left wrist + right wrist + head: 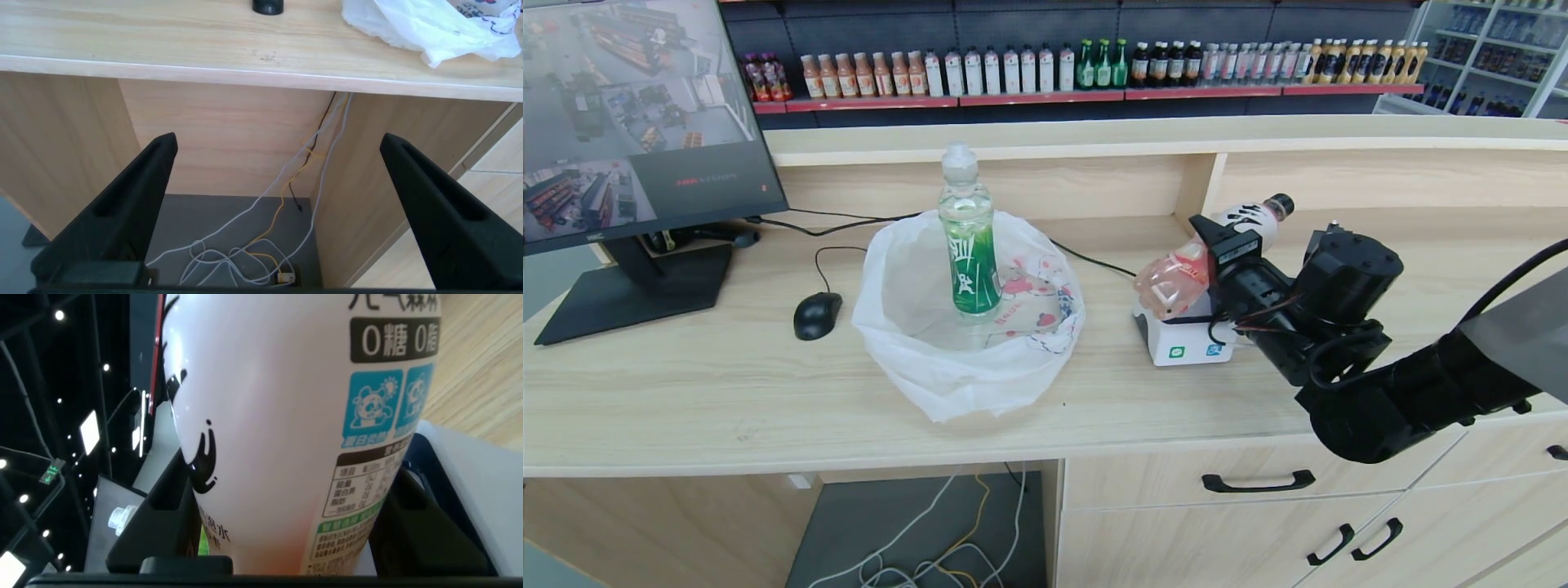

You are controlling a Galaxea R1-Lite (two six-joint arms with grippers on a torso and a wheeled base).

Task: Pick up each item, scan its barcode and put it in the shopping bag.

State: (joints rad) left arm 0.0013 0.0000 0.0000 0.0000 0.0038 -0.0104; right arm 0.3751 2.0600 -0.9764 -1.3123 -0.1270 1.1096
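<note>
Left gripper (278,143) is held higher than the counter's (163,49) front edge with its two dark fingers (131,204) spread wide and nothing between them. Its wrist view looks into the open bay under the counter, where white and yellow cables (270,229) trail down to the floor. That view also catches the hem of the shopping bag (425,28) and the mouse (268,6) on the top above.

Right gripper (1218,249) is over the counter's right part, clamped on a pink bottle (1180,276) with a white label and a black cap. The head view gives the bottle's pose: tilted, cap pointing up and away, base down and just above the white scanner (1180,343). Whether base and scanner touch cannot be told. The right wrist view gives the close side: the bottle (294,416) seated between the dark fingers (159,510), its label panels turned toward the camera.

Left of the scanner lies the white shopping bag (964,359), mouth open, with a green bottle (969,245) standing upright inside it. Left of the bag sits the black mouse (817,314), and farther left a monitor (629,114) on its stand. Behind the counter's raised back runs a shelf of bottles (1094,65).
</note>
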